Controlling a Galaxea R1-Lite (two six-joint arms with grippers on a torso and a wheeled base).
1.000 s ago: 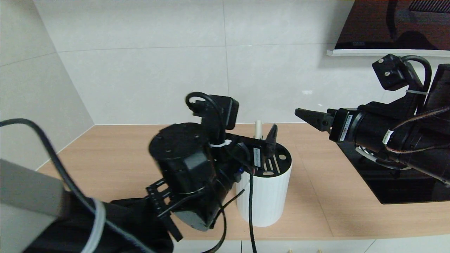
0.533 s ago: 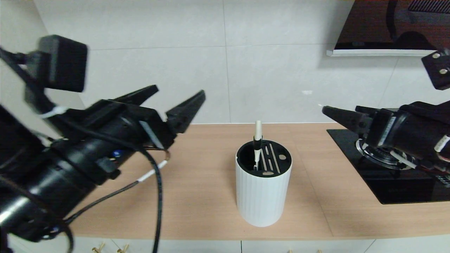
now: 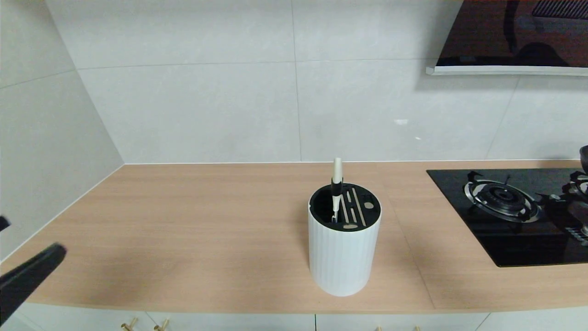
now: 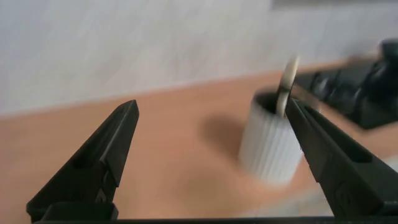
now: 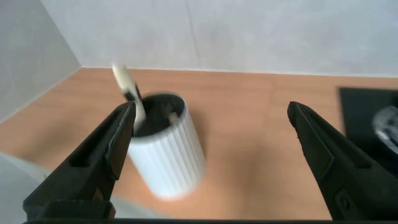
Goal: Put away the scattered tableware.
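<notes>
White and ribbed, the holder (image 3: pixel 343 257) stands on the wooden counter (image 3: pixel 206 220) with a cream-handled utensil (image 3: pixel 336 177) upright in a slot of its black top. A second ago the left gripper (image 4: pixel 210 109) was right at that top with the handle between its jaws. Half a second ago it had let go and lifted clear. Now it has drawn well back, and the holder lies out ahead of its wide-open jaws, off toward one finger. The right gripper (image 5: pixel 210 109) has pulled back from above the stove (image 3: pixel 505 220) too. Its jaws are also spread wide and hold nothing, and the holder sits ahead of them, nearer one finger than the other. The utensil has stayed put through the release, touching neither gripper. That piece looks stowed, and both arms appear to be retreating from a finished step.
</notes>
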